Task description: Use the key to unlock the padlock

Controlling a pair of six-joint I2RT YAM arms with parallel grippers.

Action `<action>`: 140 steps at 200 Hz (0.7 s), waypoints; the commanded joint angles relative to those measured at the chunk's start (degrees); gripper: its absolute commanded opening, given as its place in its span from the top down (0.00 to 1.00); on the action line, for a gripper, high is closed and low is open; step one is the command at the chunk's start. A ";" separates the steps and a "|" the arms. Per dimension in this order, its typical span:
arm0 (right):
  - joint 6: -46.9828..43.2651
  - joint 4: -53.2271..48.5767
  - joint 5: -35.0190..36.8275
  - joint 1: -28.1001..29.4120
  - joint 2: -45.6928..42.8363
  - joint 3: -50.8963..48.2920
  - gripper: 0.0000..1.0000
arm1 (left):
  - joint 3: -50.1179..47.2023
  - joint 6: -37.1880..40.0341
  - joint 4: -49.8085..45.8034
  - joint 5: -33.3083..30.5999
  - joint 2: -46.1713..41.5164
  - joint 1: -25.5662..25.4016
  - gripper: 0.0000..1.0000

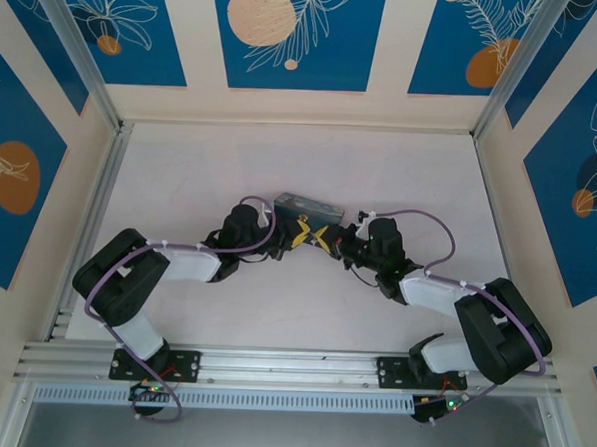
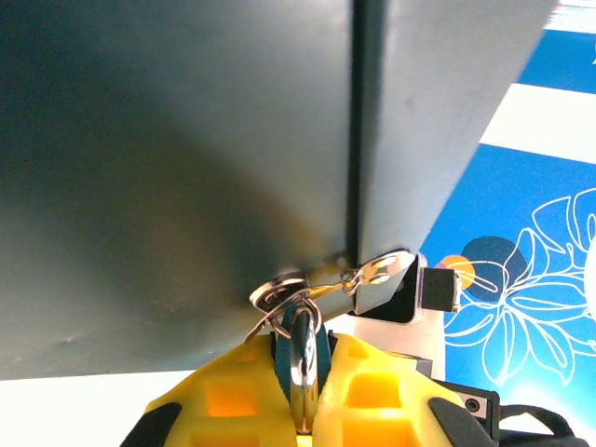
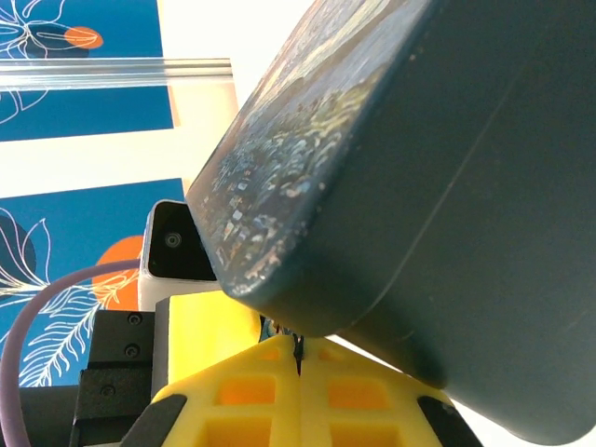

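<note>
Left gripper [image 2: 303, 346]: pressed together on the padlock [image 2: 303, 368]. The lock is pinched between two yellow moulded plastic fingers [image 2: 240, 396] with square recesses. A narrow polished metal body with blue flanks is seen edge-on, standing upright in the grip. A round silvery loop [image 2: 277, 293] is seen at its top. A small flat silvery clasp [image 2: 377, 271] is fixed just to the right of the loop and lies against the lower edge of the tin [image 2: 186, 168]. Whether the key is seated in the lock cannot be told.

Right gripper [image 3: 298, 352]: yellow fingers are pressed together, seam to seam. A thin dark sliver is seen at the seam; what it is cannot be told.

The tin is a rectangular box with rounded corners. Its sides are matt dark grey-blue, and a seam runs between lid and body. The lid face is painted in a speckled swirl pattern.

In the top view both grippers are met tip to tip just in front of the tin, near the middle of the pale matt table [image 1: 401, 169]. Purple cables [image 1: 434, 226] are looped along both arms.
</note>
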 commanded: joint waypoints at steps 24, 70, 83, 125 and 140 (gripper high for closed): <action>-1.44 -0.37 -0.58 -1.83 -0.24 -0.15 1.00 | -0.56 0.82 0.66 3.38 -1.43 -1.31 1.00; 2.41 2.91 -0.82 -0.20 0.56 0.03 1.00 | -0.38 0.74 1.10 3.38 -0.88 -1.31 1.00; 3.02 3.01 -0.51 0.47 0.83 0.25 1.00 | -0.25 0.72 1.10 3.37 -0.92 -1.38 1.00; 4.45 5.53 0.07 1.98 3.40 0.23 1.00 | -0.21 0.56 1.20 3.32 -0.94 -1.47 1.00; 4.95 6.44 0.63 2.27 4.02 0.01 1.00 | -0.21 0.57 1.28 3.31 -0.88 -1.53 1.00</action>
